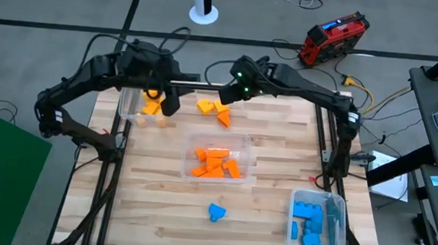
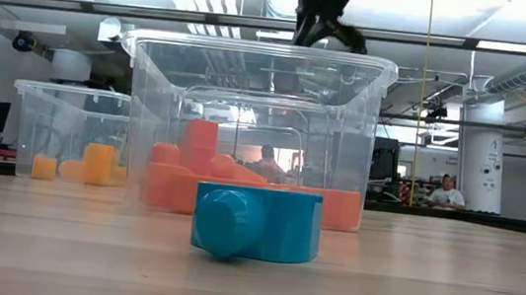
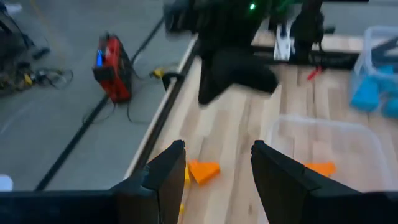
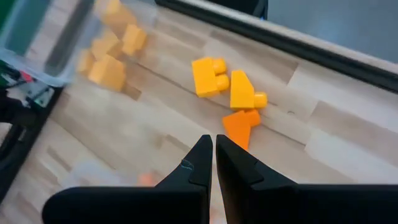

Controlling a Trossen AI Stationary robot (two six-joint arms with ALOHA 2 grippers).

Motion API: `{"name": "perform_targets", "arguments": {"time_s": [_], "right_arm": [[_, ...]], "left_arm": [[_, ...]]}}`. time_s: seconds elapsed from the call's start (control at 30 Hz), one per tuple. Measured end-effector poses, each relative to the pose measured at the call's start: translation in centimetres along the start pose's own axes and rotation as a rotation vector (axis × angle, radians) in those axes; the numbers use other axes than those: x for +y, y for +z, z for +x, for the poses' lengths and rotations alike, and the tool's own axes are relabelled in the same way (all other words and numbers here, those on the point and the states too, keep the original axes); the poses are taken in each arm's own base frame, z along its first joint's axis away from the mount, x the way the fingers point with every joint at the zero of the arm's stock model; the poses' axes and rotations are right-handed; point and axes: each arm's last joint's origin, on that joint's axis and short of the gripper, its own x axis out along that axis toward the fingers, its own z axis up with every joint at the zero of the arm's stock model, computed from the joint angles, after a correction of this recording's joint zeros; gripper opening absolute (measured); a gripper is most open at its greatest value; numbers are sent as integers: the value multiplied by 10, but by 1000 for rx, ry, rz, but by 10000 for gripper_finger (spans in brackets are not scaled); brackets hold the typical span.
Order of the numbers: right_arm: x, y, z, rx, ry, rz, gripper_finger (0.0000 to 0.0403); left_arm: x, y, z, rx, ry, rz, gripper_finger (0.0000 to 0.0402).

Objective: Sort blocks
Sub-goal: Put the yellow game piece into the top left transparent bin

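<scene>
- The blocks are mostly sorted by colour: orange ones [image 1: 214,164] lie in the middle bin [image 1: 247,144], blue ones [image 1: 309,221] in the bin [image 1: 338,204] at the near right corner, yellow ones [image 1: 152,107] in the bin [image 1: 127,104] at the far left.
- Four blocks are loose on the worktop [image 1: 279,142]. A blue block [image 1: 216,212] sits alone near the front, in front of the middle bin. Two yellow blocks [image 4: 208,76] and an orange wedge [image 4: 239,126] cluster at the far edge, touching or nearly touching.
- The left gripper [image 1: 171,102] hangs just beside the yellow bin with its jaws released and nothing between them. By my reading it is placed for a drop into that bin or for a reach toward the cluster.
- The right gripper [image 4: 214,152] hovers above the far cluster with its jaws clenched, tips together and empty. It points down at the orange wedge, which looks like its next pick.
- The jaws would have to spread before any grasp. The wedge lies against a yellow block, so a careless descent could nudge both.
- The task looks near its end, with the loose pieces left.
</scene>
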Motion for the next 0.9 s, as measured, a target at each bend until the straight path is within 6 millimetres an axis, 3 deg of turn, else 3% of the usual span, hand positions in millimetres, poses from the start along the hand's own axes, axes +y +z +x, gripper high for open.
{"name": "perform_targets", "arguments": {"time_s": [0.3, 0.67, 0.9], "right_arm": [[-35, 26, 55, 93, -38, -6, 13], [-64, 38, 112, 198, -21, 6, 13], [-73, 44, 132, 202, 5, 16, 13]], "left_arm": [[2, 4, -11, -69, 27, -37, 161], [12, 3, -13, -56, 167, -57, 161], [27, 0, -13, -44, 221, -87, 161]]}}
